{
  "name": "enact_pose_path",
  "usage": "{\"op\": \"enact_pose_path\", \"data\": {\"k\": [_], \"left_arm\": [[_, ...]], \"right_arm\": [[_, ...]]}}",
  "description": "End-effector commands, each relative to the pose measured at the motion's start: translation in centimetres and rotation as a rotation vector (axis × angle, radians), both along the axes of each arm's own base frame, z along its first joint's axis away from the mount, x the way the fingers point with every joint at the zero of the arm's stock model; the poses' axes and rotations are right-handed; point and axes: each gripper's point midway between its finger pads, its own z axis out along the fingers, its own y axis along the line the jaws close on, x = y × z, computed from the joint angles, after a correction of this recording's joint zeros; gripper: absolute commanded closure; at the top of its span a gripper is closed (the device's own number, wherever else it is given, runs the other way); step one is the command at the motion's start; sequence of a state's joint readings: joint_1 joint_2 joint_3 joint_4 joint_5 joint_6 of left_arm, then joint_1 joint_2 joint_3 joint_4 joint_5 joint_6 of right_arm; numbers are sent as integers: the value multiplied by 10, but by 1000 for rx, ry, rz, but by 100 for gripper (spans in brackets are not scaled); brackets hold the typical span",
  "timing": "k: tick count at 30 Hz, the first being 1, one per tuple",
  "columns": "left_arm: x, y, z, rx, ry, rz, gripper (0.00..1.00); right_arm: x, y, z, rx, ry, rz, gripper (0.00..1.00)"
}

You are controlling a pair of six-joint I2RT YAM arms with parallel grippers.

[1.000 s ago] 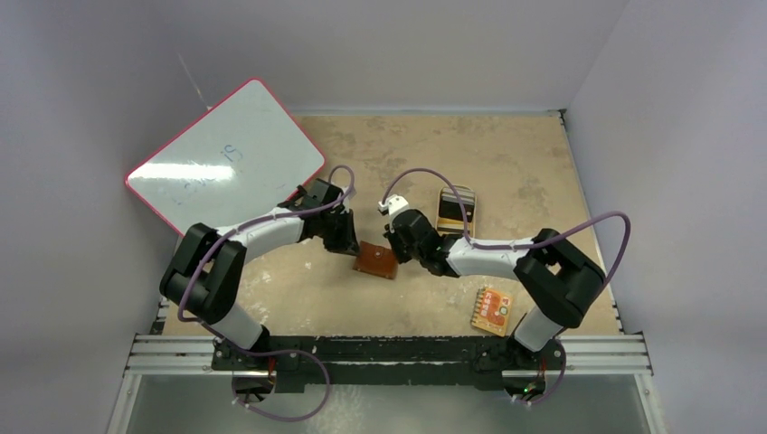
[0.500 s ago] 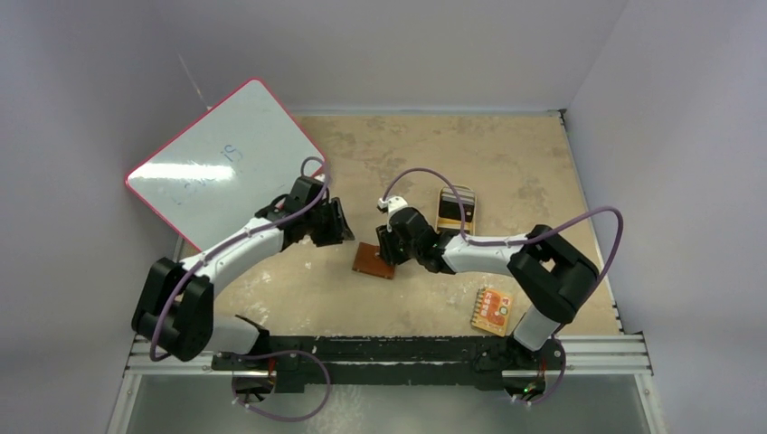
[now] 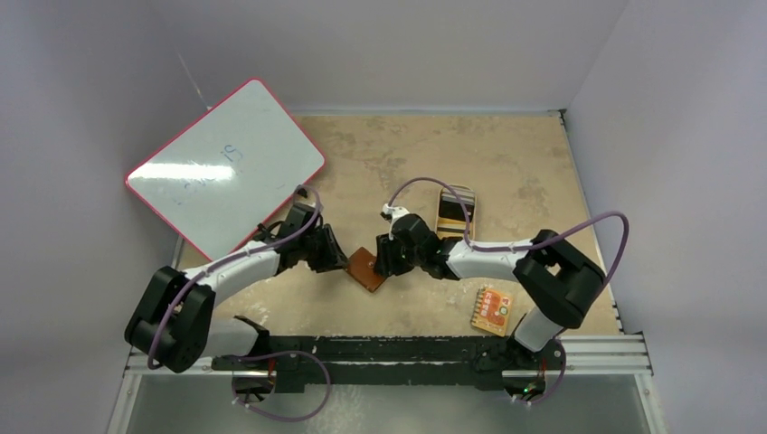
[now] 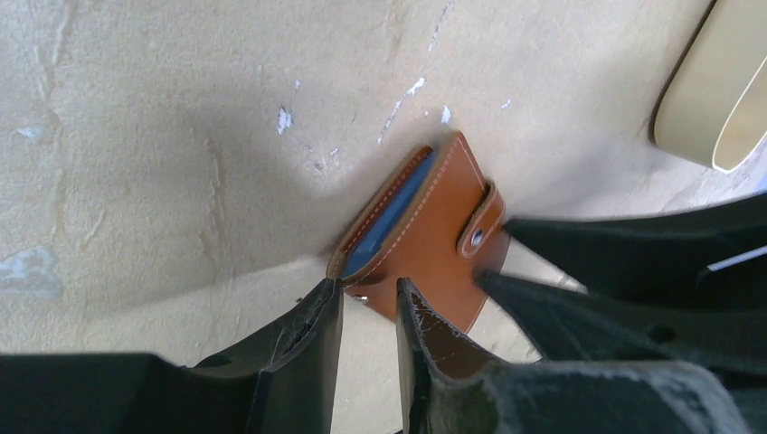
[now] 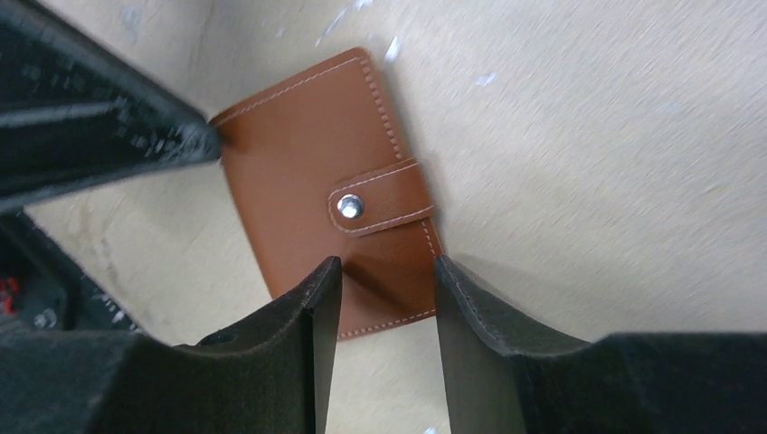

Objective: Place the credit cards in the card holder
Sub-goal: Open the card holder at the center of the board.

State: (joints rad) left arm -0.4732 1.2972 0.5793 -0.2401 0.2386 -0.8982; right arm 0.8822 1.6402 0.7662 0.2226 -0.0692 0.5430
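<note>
Starting at the left gripper point(image 4: 367, 289), we see its jaws part-way apart and released, w/ the near corner of the card holder point(image 5: 307, 154) in the gap and one tip touching it; no pinch that we can make out. Prob. it sits there b/c that edge gapes a little, bluish lining showing, i.e. the spot where a finger could get under the cover. The right gripper point(image 5: 384, 267) comes in from the opposite side, jaws likewise apart and holding nothing, fingers straddling the holder's short end just below the snap tab point(image 5: 380, 201). We judge it is placed as a stop, so the holder doesn't skid when the other arm pries. The tab looks snapped down, so the holder is shut and lies on the table point(image 3: 506, 163), mid-front, btw the two arms. The credit cards point(image 3: 452, 213) aren't in it yet: they lie as a dark stack in the tan dish point(image 4: 710, 95), just beyond the right forearm, apart from the holder. So we're early in the job: open the holder first, then fetch the cards. Risks as we read them: thin leather slips off the tips, or the snap resists. The orange-red spiral notebook near the right base and the whiteboard point(image 3: 226, 167) at far left play no part.
</note>
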Motion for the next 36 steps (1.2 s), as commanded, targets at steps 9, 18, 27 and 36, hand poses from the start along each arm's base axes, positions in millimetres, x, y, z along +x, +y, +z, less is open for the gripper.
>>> {"op": "enact_pose_path", "data": {"k": [9,18,27,36], "left_arm": [[38,-22,10,-68,-92,-21,81],[31,-21,30,-117,-111,7,81],[27,-32,19,-187,-75,6,89],[18,-19,-15,-92,-9,11,93]], "right_arm": [[-9,0,53,-61,-15,-63,59],[8,21,53,-100,-39,-96,59],[3,26,31,-147,34,-132,59],[-15,18,-6,-280,101,-148,56]]}}
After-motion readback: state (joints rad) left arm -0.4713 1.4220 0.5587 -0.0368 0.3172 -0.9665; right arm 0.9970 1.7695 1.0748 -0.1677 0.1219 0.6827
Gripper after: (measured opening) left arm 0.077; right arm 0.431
